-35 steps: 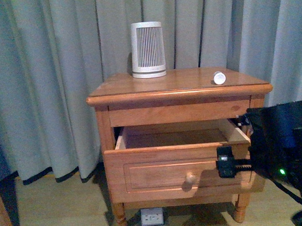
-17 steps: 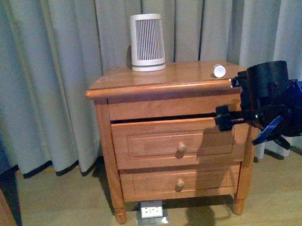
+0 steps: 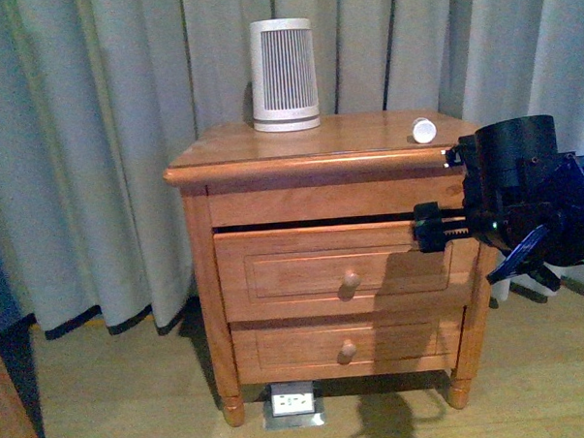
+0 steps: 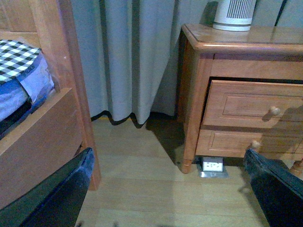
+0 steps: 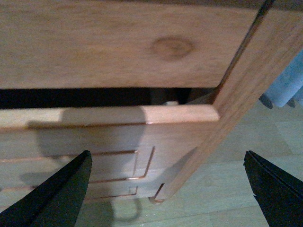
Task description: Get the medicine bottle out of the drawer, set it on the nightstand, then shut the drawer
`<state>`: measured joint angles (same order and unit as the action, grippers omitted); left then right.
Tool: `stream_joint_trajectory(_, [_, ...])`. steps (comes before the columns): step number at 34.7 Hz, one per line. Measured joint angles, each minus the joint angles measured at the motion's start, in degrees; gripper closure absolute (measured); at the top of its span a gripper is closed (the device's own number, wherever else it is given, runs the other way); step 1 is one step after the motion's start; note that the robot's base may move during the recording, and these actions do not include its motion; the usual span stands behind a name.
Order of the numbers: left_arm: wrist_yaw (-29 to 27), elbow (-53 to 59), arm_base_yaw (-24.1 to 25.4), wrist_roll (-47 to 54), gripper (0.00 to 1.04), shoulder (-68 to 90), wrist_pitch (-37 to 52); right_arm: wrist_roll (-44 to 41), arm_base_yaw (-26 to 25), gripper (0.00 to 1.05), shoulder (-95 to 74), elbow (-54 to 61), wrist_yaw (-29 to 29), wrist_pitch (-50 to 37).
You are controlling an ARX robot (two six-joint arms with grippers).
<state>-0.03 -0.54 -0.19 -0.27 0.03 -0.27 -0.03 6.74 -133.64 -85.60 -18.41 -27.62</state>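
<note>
Nearest nightstand (image 3: 188,175), right gripper (image 3: 430,228) presses against right end of drawer (image 3: 314,274) front, fingers spread wide in right wrist view, holding nothing; drawer nearly shut, thin dark gap above its front; left gripper (image 4: 165,189) spread apart beside nightstand, empty; medicine bottle (image 3: 423,129) lies on nightstand top, right side; ribbed device (image 3: 284,75) at nightstand's back

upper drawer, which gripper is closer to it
Right. The right gripper is at the upper drawer's right front edge; the left gripper hangs low over the floor, well off.
</note>
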Motion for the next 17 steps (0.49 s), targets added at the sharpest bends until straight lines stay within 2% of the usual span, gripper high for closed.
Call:
stream_joint_trajectory(9, [0.00, 0.00, 0.00, 0.00, 0.07, 0.00, 0.02, 1.05, 0.83, 0.07, 0.00, 0.20, -0.50, 1.53])
stream_joint_trajectory(17, [0.00, 0.00, 0.00, 0.00, 0.07, 0.00, 0.00, 2.32, -0.31, 0.07, -5.14, -9.27, -0.15, 7.17])
